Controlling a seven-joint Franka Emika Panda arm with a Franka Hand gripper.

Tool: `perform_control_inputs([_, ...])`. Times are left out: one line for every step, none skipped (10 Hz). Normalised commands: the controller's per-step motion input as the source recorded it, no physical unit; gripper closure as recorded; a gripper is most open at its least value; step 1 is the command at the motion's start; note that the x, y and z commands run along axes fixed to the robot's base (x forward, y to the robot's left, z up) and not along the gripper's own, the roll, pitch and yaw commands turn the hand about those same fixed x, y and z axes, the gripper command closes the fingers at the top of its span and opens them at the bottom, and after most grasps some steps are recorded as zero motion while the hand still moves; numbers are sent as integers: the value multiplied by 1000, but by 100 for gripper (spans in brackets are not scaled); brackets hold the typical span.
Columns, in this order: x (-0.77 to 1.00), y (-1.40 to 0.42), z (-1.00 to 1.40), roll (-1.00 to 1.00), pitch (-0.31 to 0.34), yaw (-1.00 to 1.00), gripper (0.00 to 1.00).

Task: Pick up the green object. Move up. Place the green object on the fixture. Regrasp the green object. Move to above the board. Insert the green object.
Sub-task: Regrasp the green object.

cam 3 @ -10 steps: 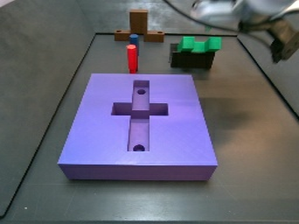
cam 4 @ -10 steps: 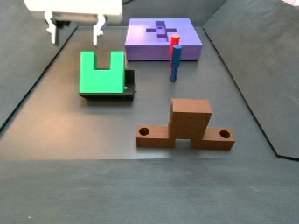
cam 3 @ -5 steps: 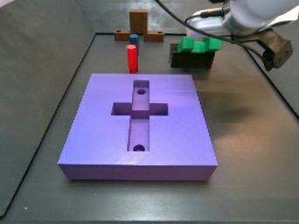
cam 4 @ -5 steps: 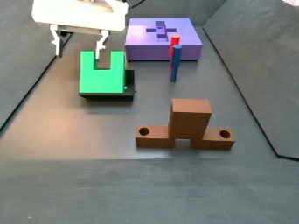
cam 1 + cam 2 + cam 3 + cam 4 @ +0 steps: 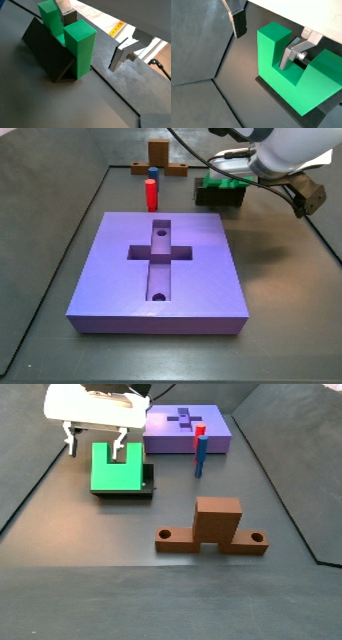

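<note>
The green object (image 5: 115, 474) rests on the dark fixture (image 5: 147, 483), its two prongs pointing toward my gripper (image 5: 95, 452). In both wrist views my gripper (image 5: 97, 34) (image 5: 266, 39) is open and straddles one prong (image 5: 79, 45) (image 5: 272, 47). One finger (image 5: 294, 52) sits in the notch, the other finger (image 5: 238, 22) stands outside the prong with a gap. The green object (image 5: 222, 180) is partly hidden behind my arm (image 5: 285, 150) in a side view. The purple board (image 5: 160, 268) (image 5: 187, 429) lies apart from it.
A red peg (image 5: 151, 193) (image 5: 199, 454) stands upright near the edge of the board. A small blue piece (image 5: 154, 172) and a brown wooden upright block (image 5: 159, 156) (image 5: 214, 526) sit beyond it. Dark walls edge the floor.
My gripper has come down and in over the green object; its fingers now straddle one prong instead of hanging above it. The green object has not moved.
</note>
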Motion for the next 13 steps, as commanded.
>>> perform_control_inputs([94,0,-143,60,280,-37,0])
perform_control_inputs([83,0,-177,26,191,-29,0])
perform_control_inputs([0,0,-109,0,0,0,0])
perform_control_inputs([0,0,-94,0,0,0,0])
perform_control_inputs([0,0,0,0,9,0,0])
perform_control_inputs([0,0,0,0,0,0,0])
perform_control_inputs([0,0,0,0,0,0,100])
perform_control_inputs([0,0,0,0,0,0,100])
perform_control_inputs([0,0,0,0,0,0,100])
perform_control_inputs([0,0,0,0,0,0,100])
perform_control_inputs([0,0,0,0,0,0,100])
perform_control_inputs([0,0,0,0,0,0,100])
perform_control_inputs([0,0,0,0,0,0,100])
